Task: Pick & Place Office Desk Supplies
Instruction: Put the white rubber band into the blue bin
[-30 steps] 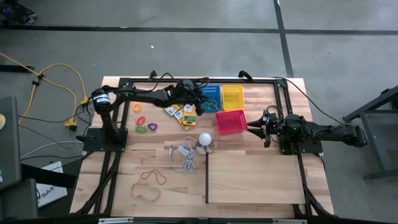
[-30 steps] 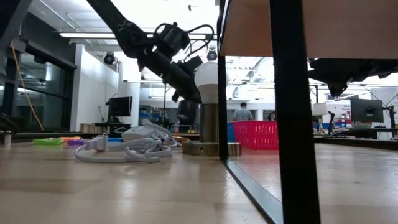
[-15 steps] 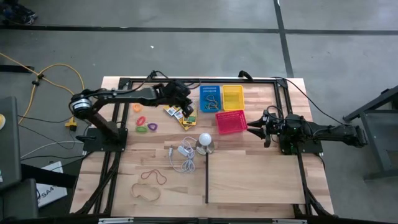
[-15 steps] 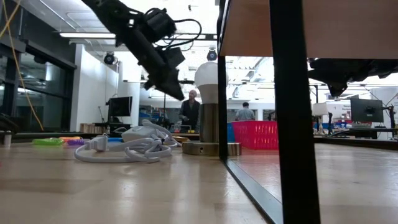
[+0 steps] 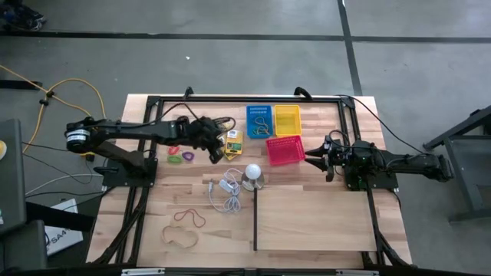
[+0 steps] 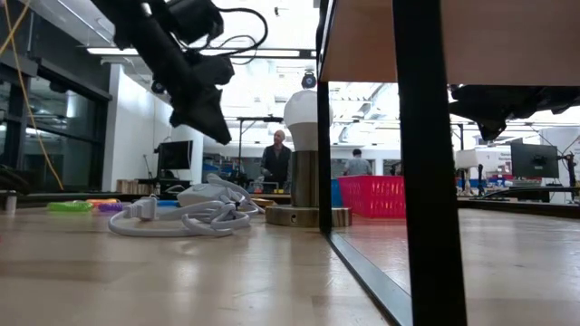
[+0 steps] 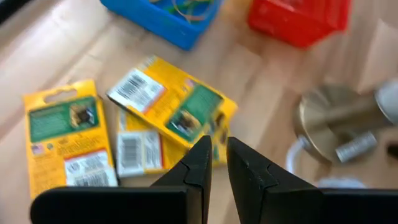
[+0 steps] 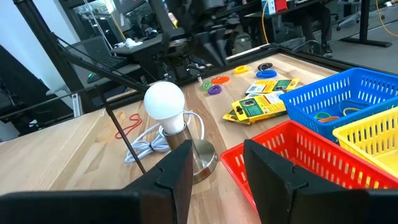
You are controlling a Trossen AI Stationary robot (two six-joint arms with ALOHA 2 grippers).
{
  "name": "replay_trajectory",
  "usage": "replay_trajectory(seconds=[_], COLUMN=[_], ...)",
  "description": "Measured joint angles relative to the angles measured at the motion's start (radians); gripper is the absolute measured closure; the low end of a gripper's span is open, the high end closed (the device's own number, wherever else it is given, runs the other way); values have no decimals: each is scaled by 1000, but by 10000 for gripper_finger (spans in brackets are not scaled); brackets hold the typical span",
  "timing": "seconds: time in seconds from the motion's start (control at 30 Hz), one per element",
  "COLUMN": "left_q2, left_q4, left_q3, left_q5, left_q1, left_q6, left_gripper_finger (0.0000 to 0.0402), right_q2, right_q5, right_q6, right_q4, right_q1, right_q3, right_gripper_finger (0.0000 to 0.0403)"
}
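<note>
The wooden table (image 5: 307, 222) carries three baskets at its far side. The left arm has swung back from over the blue basket (image 5: 259, 120), where it reached a second ago, and the left gripper (image 5: 214, 151) now hangs over the yellow-and-green packets (image 5: 233, 142). Its fingers stand only a narrow slit apart, with nothing between them, so a drop looks finished and a fresh pick is starting. The right gripper (image 5: 316, 157) waits just beside the red basket (image 5: 285, 150), fingers spread and empty, unmoved. Rubber bands (image 5: 261, 123) lie in the blue basket. The coloured rings (image 5: 181, 157) remain loose near the packets, and two more bands (image 5: 189, 218) lie close together at the near edge.
</note>
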Motion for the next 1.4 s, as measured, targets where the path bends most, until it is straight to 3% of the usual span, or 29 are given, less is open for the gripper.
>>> replay_trajectory(seconds=[0.43, 0.8, 1.03, 1.4], left_q2=[-28, -27, -27, -26], left_q4=[-130, -155, -211, -206], left_q3=[0, 0, -21, -87], left_q5=[2, -74, -207, -246], left_q1=[-263, -559, -752, -989], left_q6=[-65, -124, -293, -513], left_gripper_finger=[355, 355, 355, 355], right_q2=[0, 0, 0, 0], right_q5=[0, 0, 0, 0], right_q6=[0, 0, 0, 0], right_q4=[0, 0, 0, 0], right_q1=[0, 0, 0, 0], right_q3=[0, 0, 0, 0], right_gripper_finger=[272, 272, 272, 272])
